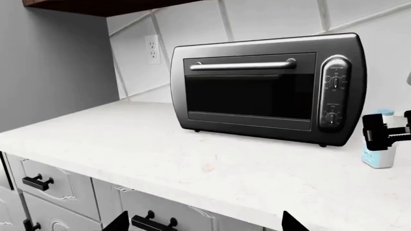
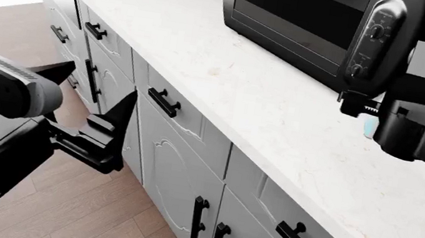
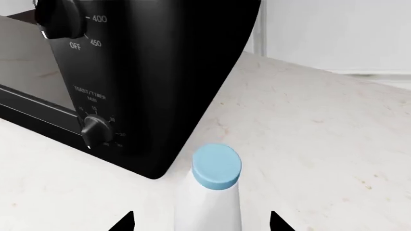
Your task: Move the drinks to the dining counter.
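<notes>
The small pale plastic bottle [image 3: 209, 202] with a light-blue cap stands upright on the marbled counter [image 3: 321, 125], close to the toaster oven's corner. My right gripper [image 3: 200, 224] is open, one fingertip on each side of the bottle with a gap on both sides. From the left wrist view the same bottle [image 1: 378, 159] shows its light-blue label, with the right gripper [image 1: 387, 131] around its upper part. The head view shows only a sliver of the bottle [image 2: 370, 125] behind the right gripper [image 2: 365, 111]. My left gripper [image 2: 99, 86] hangs open and empty in front of the cabinets. The dining counter is out of view.
A black toaster oven [image 1: 266, 89] sits on the counter against the tiled wall, just beside the bottle. Light-grey cabinet drawers with black handles [image 2: 162, 102] run below the counter edge. A wall outlet [image 1: 153, 48] is beside the oven. Wooden floor [image 2: 98, 209] lies below.
</notes>
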Robot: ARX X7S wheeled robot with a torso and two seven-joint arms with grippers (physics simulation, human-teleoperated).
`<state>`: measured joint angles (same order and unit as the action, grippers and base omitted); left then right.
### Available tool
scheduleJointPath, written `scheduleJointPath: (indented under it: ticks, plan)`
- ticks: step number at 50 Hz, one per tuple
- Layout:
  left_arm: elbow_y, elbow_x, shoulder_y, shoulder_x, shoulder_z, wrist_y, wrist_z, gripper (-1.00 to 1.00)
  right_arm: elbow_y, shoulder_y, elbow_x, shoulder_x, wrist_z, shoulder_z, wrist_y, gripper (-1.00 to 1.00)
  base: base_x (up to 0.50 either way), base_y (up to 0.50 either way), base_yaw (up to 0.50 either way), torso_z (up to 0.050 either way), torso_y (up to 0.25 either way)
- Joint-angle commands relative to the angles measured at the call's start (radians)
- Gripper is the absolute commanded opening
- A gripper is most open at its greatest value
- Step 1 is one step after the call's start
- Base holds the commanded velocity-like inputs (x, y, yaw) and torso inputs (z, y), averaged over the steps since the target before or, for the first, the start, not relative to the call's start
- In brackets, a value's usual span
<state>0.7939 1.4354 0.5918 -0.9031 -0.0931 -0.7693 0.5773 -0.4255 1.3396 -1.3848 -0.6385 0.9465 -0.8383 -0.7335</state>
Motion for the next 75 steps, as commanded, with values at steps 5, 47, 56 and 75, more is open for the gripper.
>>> scheduleJointPath:
  ticks: [5, 47, 56, 75]
  plan:
    - [-0.003, -0.002, -0.006, -0.005, 0.003, 0.005, -0.002, 1.00, -0.185, 0.033, 0.076, 0.067, -0.115, -0.051, 0.014, 1.00, 0.00, 0.00, 0.00, 0.000, 0.000]
    - [0.025, 0.037, -0.014, -0.028, 0.026, 0.023, 0.025, 1.00, 0.763, -0.003, -0.096, -0.139, 0.102, 0.096, 0.015, -1.00, 0.00, 0.00, 0.00, 0.000, 0.000]
    - [0.025, 0.015, -0.050, -0.027, 0.043, 0.043, 0.002, 1.00, 0.744, 0.059, -0.106, -0.088, 0.086, 0.064, -0.042, -1.00, -0.24, -0.25, 0.00, 0.000, 0.000]
    - [0.023, 0.003, -0.061, -0.027, 0.037, 0.042, -0.001, 1.00, 0.755, 0.060, -0.014, -0.074, 0.044, 0.012, -0.059, -1.00, -0.38, -0.32, 0.09, 0.000, 0.000]
